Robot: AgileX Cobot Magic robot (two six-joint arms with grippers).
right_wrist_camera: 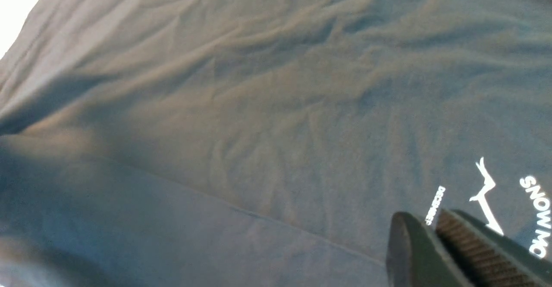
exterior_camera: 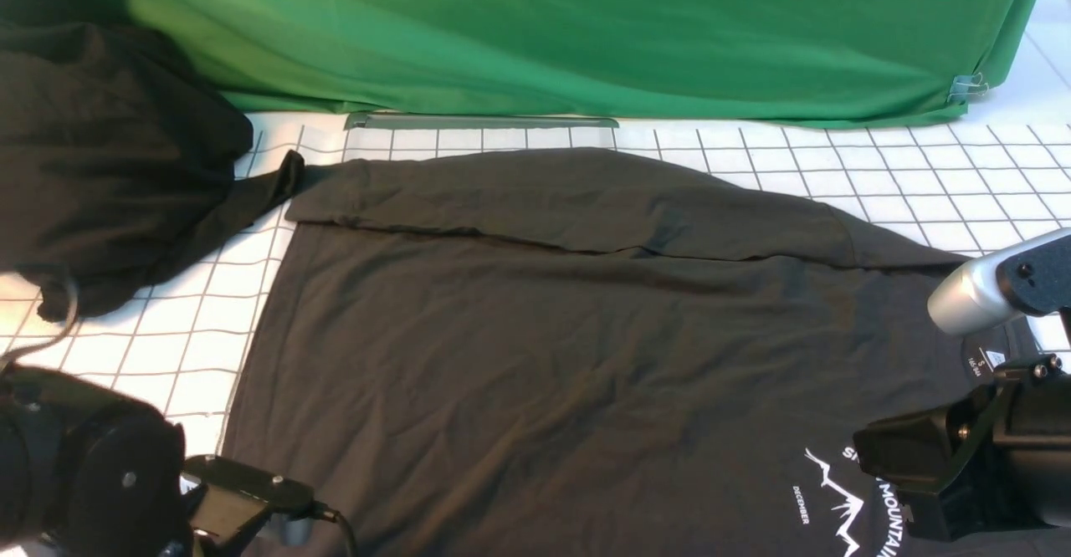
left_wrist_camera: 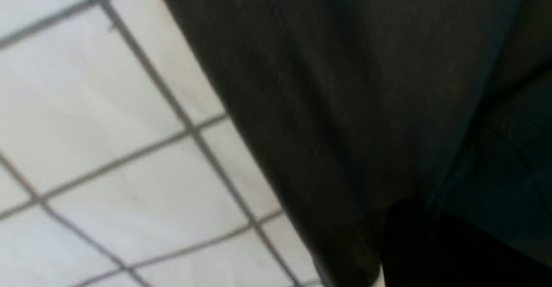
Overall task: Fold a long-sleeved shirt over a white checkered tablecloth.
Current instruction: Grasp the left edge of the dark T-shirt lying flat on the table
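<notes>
Front view: the long-sleeved shirt (exterior_camera: 535, 356) lies flat, print up, on the white checkered tablecloth (exterior_camera: 920, 181), reaching its near edge. The collar points to the tablecloth's right edge. One sleeve (exterior_camera: 544, 197) is laid along the shirt's far side, which I judge narrows it for folding. My left gripper (exterior_camera: 268, 507) sits low at the hem, and my right gripper (exterior_camera: 912, 465) is by the chest print.

Left wrist view: the hem crosses the squares beside a dark finger (left_wrist_camera: 453, 252). I cannot tell whether it pinches.

Right wrist view: the fingers (right_wrist_camera: 405, 244) are pressed nearly together, with no cloth seen between them.
</notes>
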